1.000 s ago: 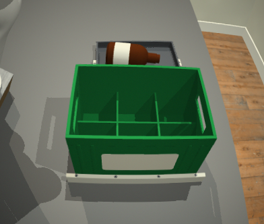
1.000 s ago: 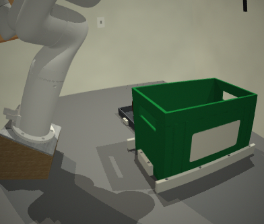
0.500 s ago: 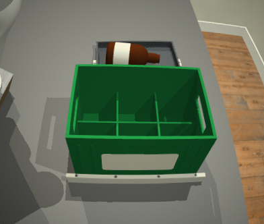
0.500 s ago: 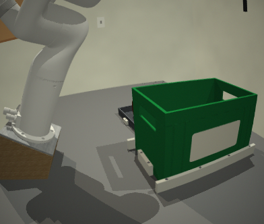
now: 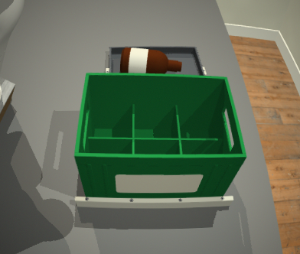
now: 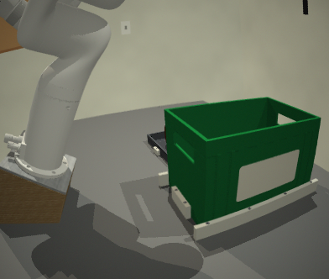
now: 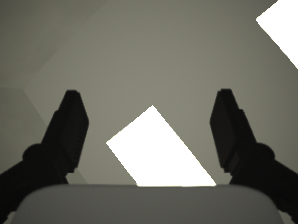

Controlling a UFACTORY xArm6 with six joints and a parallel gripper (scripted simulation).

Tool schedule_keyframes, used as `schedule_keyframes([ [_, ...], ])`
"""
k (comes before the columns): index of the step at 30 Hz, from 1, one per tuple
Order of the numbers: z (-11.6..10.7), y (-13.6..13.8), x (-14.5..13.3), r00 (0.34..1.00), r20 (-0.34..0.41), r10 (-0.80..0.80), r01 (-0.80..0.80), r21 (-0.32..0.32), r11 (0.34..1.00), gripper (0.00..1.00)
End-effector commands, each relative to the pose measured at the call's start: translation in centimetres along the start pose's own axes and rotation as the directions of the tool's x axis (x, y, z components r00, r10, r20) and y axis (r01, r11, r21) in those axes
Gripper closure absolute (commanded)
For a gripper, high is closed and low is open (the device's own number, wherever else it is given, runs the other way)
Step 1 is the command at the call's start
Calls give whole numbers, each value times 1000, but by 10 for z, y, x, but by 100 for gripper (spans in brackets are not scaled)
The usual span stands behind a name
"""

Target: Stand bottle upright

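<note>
A brown bottle (image 5: 147,61) with a white label lies on its side on the dark grey tray (image 5: 189,57) (image 6: 155,139), neck pointing right, just behind the green crate (image 5: 157,176) (image 6: 214,176). In the exterior view the crate hides all but a sliver of the bottle. My gripper (image 7: 148,105) is open and empty; the wrist view shows only wall, ceiling and bright panels between its fingers. The gripper is raised out of the top view and partly out of the exterior view, far from the bottle.
The crate has inner dividers and stands on a white base frame (image 5: 153,201) (image 6: 248,212). The arm's base (image 6: 42,168) stands on a wooden block (image 6: 25,202) at the left. The table's right edge borders a wooden floor (image 5: 283,134).
</note>
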State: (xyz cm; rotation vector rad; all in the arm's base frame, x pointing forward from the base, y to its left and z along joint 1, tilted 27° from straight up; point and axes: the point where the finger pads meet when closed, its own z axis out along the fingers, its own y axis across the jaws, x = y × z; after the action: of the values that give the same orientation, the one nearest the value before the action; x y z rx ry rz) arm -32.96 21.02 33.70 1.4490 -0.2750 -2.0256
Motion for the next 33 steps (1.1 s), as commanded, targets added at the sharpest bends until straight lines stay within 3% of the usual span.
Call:
schedule_keyframes([
  [1, -12, -5, 4, 997, -70, -27, 29, 23, 999, 0],
  [2, -25, -11, 8, 990, -131, -48, 55, 49, 997, 0],
  [10, -25, -11, 8, 990, -131, -48, 55, 49, 997, 0],
  [12, -59, -23, 17, 962, -261, -83, 114, 106, 988, 0],
  [21, -59, -23, 17, 962, -261, -83, 114, 106, 988, 0],
  [23, -100, -35, 24, 912, -397, -104, 182, 164, 969, 0],
  [33, -100, -35, 24, 912, -397, -104, 182, 164, 969, 0],
])
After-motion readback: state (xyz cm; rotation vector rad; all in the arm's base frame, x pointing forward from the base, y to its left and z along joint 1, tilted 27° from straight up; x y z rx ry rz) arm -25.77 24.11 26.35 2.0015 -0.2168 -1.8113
